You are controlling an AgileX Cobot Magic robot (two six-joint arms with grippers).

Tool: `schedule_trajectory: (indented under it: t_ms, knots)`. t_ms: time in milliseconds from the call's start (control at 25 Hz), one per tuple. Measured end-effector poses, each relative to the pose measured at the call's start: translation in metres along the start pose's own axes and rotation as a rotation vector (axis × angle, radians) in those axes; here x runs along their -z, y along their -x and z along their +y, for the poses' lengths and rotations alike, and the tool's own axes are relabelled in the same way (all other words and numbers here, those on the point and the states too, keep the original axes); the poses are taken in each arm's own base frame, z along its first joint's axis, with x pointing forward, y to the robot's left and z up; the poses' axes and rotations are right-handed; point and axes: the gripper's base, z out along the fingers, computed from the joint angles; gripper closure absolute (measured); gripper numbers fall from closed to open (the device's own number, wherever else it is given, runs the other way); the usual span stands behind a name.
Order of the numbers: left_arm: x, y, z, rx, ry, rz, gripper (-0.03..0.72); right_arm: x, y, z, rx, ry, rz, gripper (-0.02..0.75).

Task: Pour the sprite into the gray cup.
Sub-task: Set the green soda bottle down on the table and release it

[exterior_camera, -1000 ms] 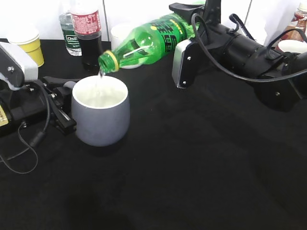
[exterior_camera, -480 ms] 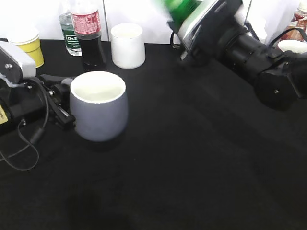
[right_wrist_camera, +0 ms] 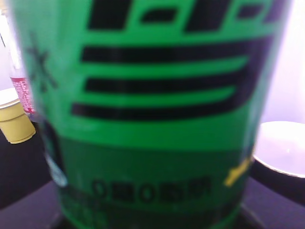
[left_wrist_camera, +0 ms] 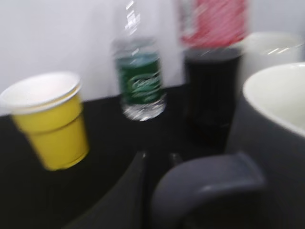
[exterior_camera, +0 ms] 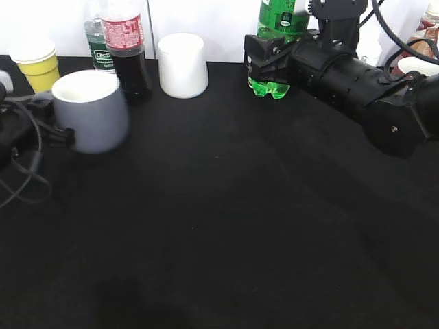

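The sprite bottle (exterior_camera: 277, 17) stands upright at the back right, with its bumpy base (exterior_camera: 269, 88) well above the black table. My right gripper (exterior_camera: 269, 60) is shut around its lower body. In the right wrist view the green label (right_wrist_camera: 157, 95) fills the frame and hides the jaws. The gray cup (exterior_camera: 92, 110) is at the far left, upright, its white inside showing. My left gripper (left_wrist_camera: 158, 155) is shut on the cup's handle (left_wrist_camera: 205, 183); the cup's wall (left_wrist_camera: 271, 143) is at the right of that view.
At the back left stand a yellow paper cup (exterior_camera: 39, 65), a small clear bottle with a dark green label (exterior_camera: 101, 44) and a dark cola bottle (exterior_camera: 127, 48). A white cup (exterior_camera: 183, 65) is at the back middle. A white bowl (exterior_camera: 418, 65) is at the far right.
The sprite bottle went from tilted over the cup and pouring to upright at the back right. The gray cup moved left and back with the left gripper.
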Motion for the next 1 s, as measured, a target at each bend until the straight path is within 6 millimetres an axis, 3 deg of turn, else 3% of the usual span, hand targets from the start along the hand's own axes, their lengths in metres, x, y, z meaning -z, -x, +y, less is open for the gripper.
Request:
schedule_trajectory:
  t_ms: [240, 360, 480, 560, 640, 840, 1000]
  knots:
    - [-0.054, -0.029, 0.056, 0.013, 0.15, 0.005, 0.605, 0.0, 0.0, 0.0, 0.0, 0.0, 0.0, 0.332]
    - [-0.069, -0.036, 0.059, 0.006, 0.134, -0.02, 0.606, 0.0, 0.0, 0.0, 0.0, 0.0, 0.0, 0.332]
    - [-0.071, -0.041, 0.059, 0.018, 0.133, -0.03, 0.606, 0.0, 0.0, 0.0, -0.001, -0.001, 0.0, 0.333]
    - [-0.071, -0.04, 0.059, 0.018, 0.133, -0.031, 0.513, 0.0, 0.0, 0.0, -0.001, -0.001, 0.0, 0.333]
    - [-0.064, -0.044, 0.057, 0.022, 0.129, -0.023, 0.411, 0.0, 0.0, 0.0, 0.0, -0.002, 0.0, 0.333]
    - [-0.012, -0.049, 0.048, 0.059, 0.179, 0.078, 0.391, 0.001, 0.001, -0.009, 0.038, -0.052, -0.009, 0.333]
    - [0.033, -0.002, 0.023, 0.077, 0.162, 0.057, 0.39, 0.01, 0.007, -0.058, 0.059, -0.301, -0.032, 0.333]
